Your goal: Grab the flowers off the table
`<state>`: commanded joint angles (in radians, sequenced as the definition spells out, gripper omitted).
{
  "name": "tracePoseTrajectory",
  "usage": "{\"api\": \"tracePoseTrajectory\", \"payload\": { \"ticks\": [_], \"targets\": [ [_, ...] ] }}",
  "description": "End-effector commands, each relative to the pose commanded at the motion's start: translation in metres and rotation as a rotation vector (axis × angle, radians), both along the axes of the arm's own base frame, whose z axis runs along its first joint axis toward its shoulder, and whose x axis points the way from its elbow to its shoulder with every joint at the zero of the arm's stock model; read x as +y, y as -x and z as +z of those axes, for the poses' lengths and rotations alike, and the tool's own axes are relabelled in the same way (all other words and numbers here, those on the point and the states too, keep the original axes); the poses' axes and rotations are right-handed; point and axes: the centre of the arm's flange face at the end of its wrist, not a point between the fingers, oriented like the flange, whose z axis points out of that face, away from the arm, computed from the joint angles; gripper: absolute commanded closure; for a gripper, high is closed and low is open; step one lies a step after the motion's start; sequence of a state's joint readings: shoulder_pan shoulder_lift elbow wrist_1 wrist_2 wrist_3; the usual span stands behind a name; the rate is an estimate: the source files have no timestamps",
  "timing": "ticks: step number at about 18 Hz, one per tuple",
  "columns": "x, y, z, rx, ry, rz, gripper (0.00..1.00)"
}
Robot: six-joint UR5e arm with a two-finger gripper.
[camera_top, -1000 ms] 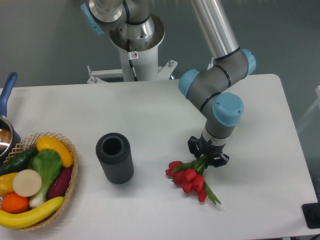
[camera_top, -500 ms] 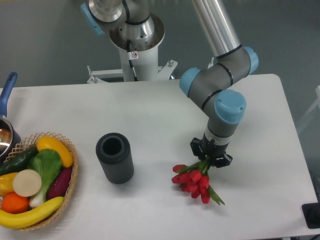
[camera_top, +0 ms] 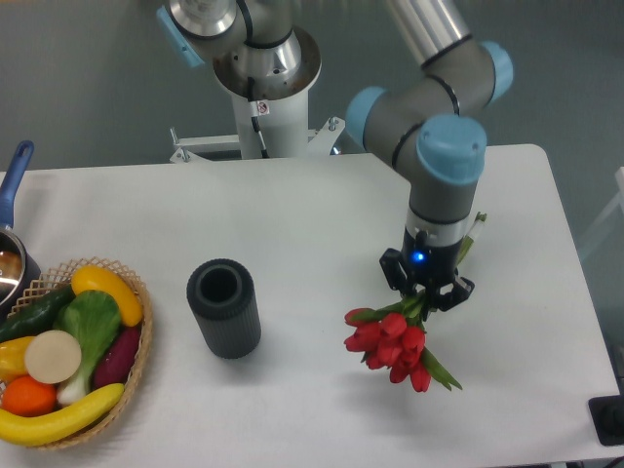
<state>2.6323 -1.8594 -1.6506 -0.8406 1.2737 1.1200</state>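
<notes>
The flowers (camera_top: 390,343), a bunch of red tulips with green stems and leaves, hang from my gripper (camera_top: 425,296) with the red heads pointing down and to the left. The gripper is shut on the stems just above the heads. The stem ends stick out behind the wrist to the upper right (camera_top: 470,237). The bunch looks lifted a little above the white table (camera_top: 292,224), with a faint shadow under it.
A dark grey ribbed cylinder (camera_top: 223,307) stands left of the flowers. A wicker basket (camera_top: 136,366) of fruit and vegetables sits at the front left. A pot with a blue handle (camera_top: 12,185) is at the left edge. The arm's base (camera_top: 263,68) is at the back.
The gripper has moved right and risen with the flowers in it. The wrist has turned more upright, and the bunch has come up off the table.
</notes>
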Motion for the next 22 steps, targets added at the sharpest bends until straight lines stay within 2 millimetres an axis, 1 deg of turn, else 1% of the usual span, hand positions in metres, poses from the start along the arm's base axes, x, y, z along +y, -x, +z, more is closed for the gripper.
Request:
{"api": "tracePoseTrajectory", "payload": {
  "ticks": [3, 5, 7, 9, 11, 13, 17, 22],
  "targets": [
    [0.004, -0.008, 0.03, -0.078, -0.164, 0.027, 0.7],
    [0.0, -0.008, 0.05, -0.098, -0.231, 0.048, 0.7],
    [-0.009, 0.001, 0.071, -0.091, -0.284, 0.055, 0.7],
    [-0.017, 0.01, 0.082, -0.111, -0.342, 0.068, 0.7],
    [-0.022, 0.013, 0.089, -0.129, -0.382, 0.07, 0.7],
    [-0.028, 0.016, 0.09, -0.135, -0.395, 0.074, 0.7],
    [-0.032, 0.02, 0.091, -0.129, -0.398, 0.082, 0.7],
    [-0.036, 0.02, 0.095, -0.124, -0.402, 0.088, 0.7]
  ]
}}
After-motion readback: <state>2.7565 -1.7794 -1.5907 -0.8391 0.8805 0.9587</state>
